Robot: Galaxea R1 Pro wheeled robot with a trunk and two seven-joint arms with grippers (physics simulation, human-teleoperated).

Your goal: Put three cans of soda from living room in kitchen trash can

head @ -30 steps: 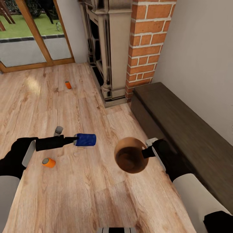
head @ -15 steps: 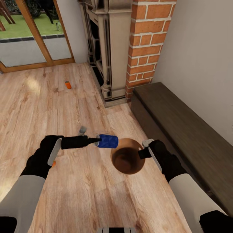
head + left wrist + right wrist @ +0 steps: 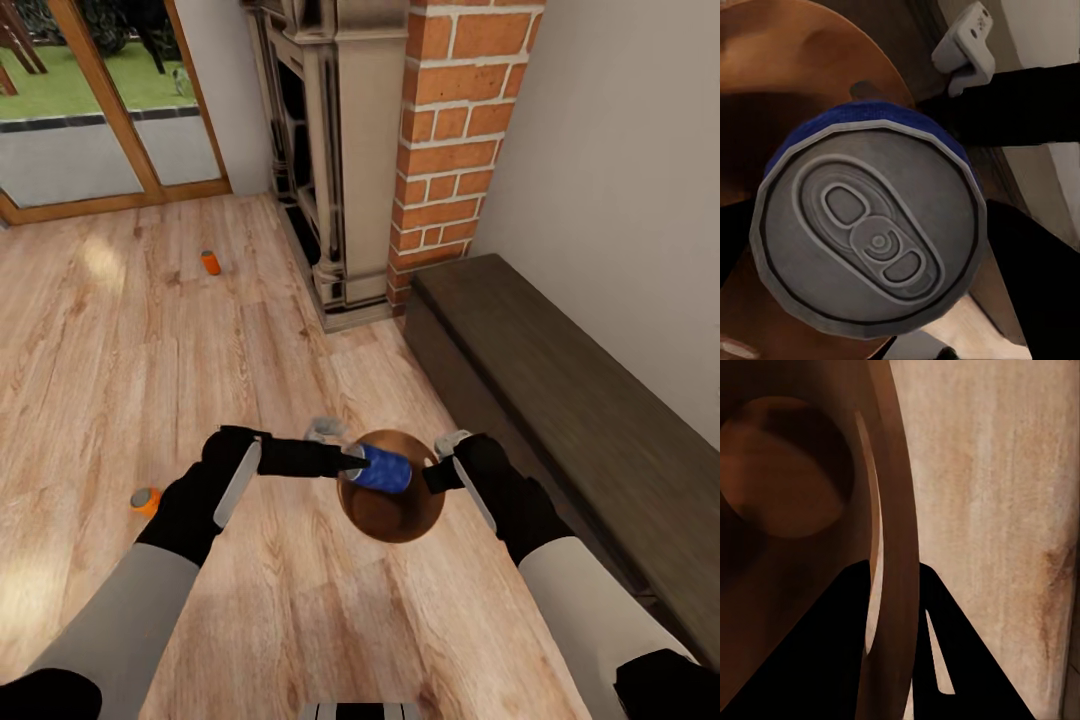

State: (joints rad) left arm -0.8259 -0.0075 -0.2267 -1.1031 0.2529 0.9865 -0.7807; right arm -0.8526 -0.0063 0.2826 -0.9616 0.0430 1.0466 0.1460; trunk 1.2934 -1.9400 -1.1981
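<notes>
My left gripper (image 3: 362, 463) is shut on the dark blue can of soda (image 3: 384, 469), held on its side above the open mouth of the tash can (image 3: 392, 512). The left wrist view shows that can's silvery top (image 3: 870, 234) close up, with the bin's brown inside (image 3: 787, 97) behind it. My right gripper (image 3: 433, 477) is shut on the bin's rim and holds it above the floor, mouth up; the rim wall (image 3: 894, 547) sits between its black fingers. One orange can (image 3: 146, 500) lies on the floor by my left arm. Another orange can (image 3: 211, 263) lies farther off, towards the glass doors.
This is the living room: a carved fireplace (image 3: 320, 150) and red-brick chimney (image 3: 450, 130) ahead, and a long low dark cabinet (image 3: 560, 400) along the right wall. Wood-framed glass doors (image 3: 90, 100) stand at the far left. Light wood floor (image 3: 120, 350) stretches to the left.
My left arm has carried the blue can to the right, from beside the bin to over its mouth. The bin has shifted slightly. The near orange can shows again by my left arm.
</notes>
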